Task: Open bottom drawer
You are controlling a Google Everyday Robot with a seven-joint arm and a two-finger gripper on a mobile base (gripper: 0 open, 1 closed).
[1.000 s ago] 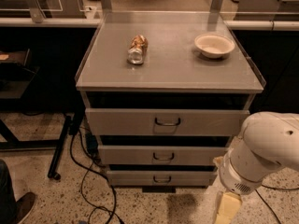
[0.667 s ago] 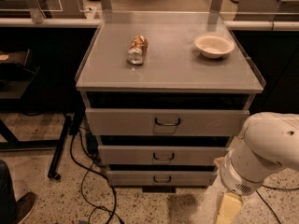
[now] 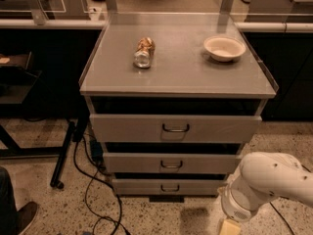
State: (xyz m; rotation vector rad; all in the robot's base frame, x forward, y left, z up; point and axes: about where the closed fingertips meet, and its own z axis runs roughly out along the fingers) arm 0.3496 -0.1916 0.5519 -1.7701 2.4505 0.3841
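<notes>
Pale yellow beneath the white arm (image 3: 266, 182), our gripper (image 3: 230, 227) hangs low by the floor; we cannot tell whether it is open or closed. Up and to its left, apart from it, sits the bottom drawer (image 3: 142, 186), seemingly closed. Its small wire handle (image 3: 170, 187) is, we judge, the only hold: thin, rigid, easy to slip off. The metal drawer should pull stiffly. Far above, a can (image 3: 144, 52) and a bowl (image 3: 224, 48) rest on the cabinet top (image 3: 181, 77).
</notes>
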